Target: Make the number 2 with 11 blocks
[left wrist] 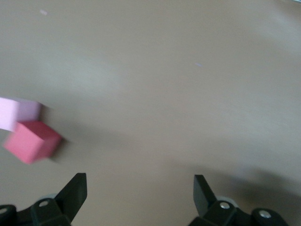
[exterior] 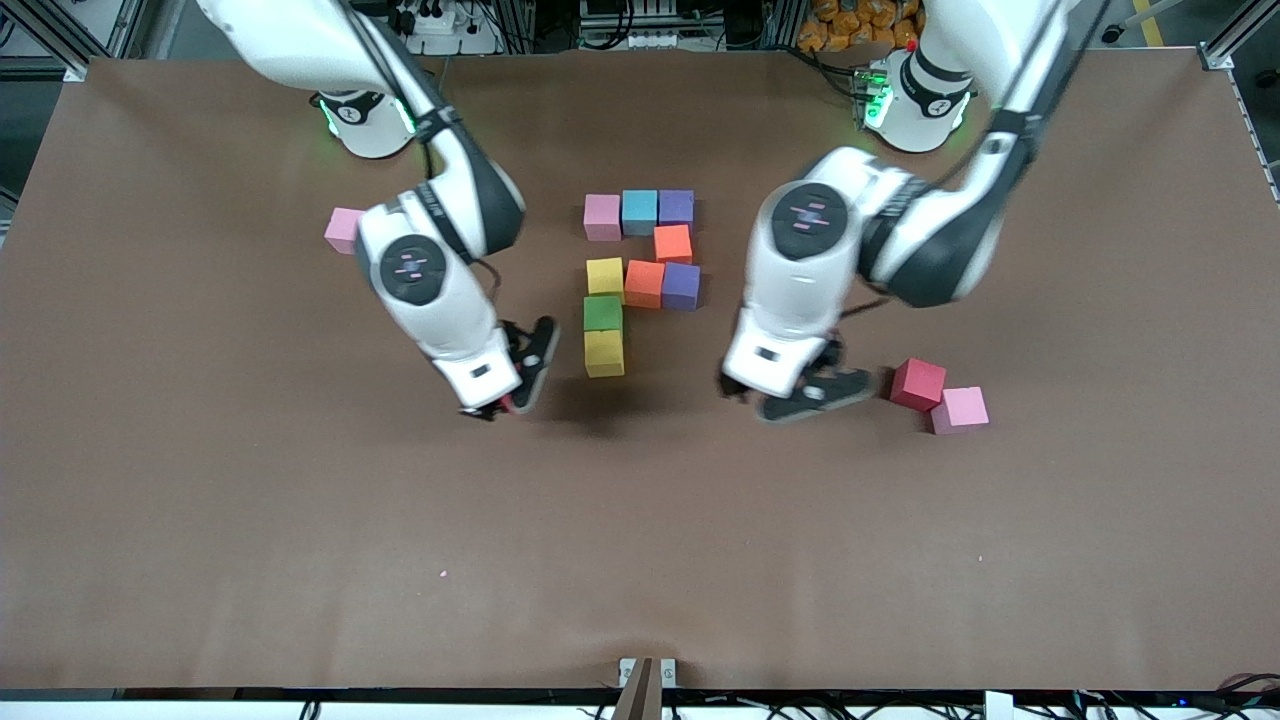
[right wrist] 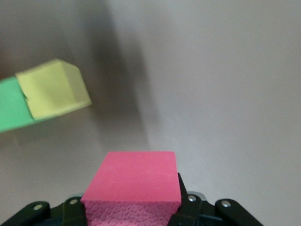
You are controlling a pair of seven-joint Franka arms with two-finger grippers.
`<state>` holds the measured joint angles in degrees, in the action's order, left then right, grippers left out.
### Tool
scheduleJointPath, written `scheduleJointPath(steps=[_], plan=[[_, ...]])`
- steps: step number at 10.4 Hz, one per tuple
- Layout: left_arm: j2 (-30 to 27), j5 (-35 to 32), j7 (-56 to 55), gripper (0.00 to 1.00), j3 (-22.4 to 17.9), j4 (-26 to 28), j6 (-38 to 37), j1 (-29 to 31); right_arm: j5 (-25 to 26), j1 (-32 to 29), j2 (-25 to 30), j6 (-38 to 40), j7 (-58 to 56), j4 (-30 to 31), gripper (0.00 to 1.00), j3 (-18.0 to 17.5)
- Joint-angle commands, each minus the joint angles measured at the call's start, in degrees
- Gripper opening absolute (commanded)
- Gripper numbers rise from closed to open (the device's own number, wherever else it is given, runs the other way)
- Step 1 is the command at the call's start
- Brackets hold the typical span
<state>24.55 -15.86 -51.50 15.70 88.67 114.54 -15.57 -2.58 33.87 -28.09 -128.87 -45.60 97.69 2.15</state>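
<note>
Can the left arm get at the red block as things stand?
Probably yes. The left end effector is open and empty, well above the table, off to one side of the red block. A pink block touches the red one's corner, which may crowd one finger.

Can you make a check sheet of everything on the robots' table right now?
Surface: brown table, a few specks.
Job's things: unfinished number 2 of nine cubes; red block touching a pink block; another pink block toward the right arm's end.
Clutter: nothing seen.
Grippers: right gripper shut on a pink cube; left gripper open, well above the table, off to one side of the red block.
Cables: along the table's edges.
Surroundings: metal frame, sockets.
</note>
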Motion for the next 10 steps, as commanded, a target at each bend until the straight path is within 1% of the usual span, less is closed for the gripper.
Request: scheduleJointPath(steps=[1, 3, 5, 6, 8, 9, 10], plan=[[-9.41, 1.62, 5.52, 1.00, 1.26, 11.06, 3.13, 6.93, -1.99, 5.05, -3.99, 0.55, 0.76, -6.26, 0.39, 1.27], [-11.53, 3.02, 14.71, 1.00, 1.26, 15.45, 4.45, 13.25, -1.99, 8.57, -7.14, 0.46, 2.00, -9.43, 0.39, 1.27], [-11.19, 6.09, 26.66, 1.00, 1.26, 17.14, 5.60, 19.50, -2.16, 10.94, -11.18, -0.50, 2.00, -12.94, 0.39, 1.36], [-10.93, 6.28, 30.81, 1.00, 1.26, 18.19, 6.56, 22.14, -2.08, 12.78, -12.24, -3.12, 2.00, -12.96, 0.39, 1.71], [-9.44, 6.28, 39.16, 1.00, 1.26, 20.22, 9.45, 28.46, -2.16, 14.99, -12.96, -4.46, 1.92, -12.87, 0.38, 1.89], [-8.21, 6.28, 40.50, 1.00, 1.26, 20.66, 10.43, 29.36, -2.16, 16.30, -13.05, -4.72, 1.83, -12.96, 0.38, 1.97], [-6.72, 6.46, 39.56, 1.00, 1.17, 20.58, 10.44, 29.37, -2.16, 17.01, -13.48, -5.33, 1.92, -12.96, 0.38, 1.98]])
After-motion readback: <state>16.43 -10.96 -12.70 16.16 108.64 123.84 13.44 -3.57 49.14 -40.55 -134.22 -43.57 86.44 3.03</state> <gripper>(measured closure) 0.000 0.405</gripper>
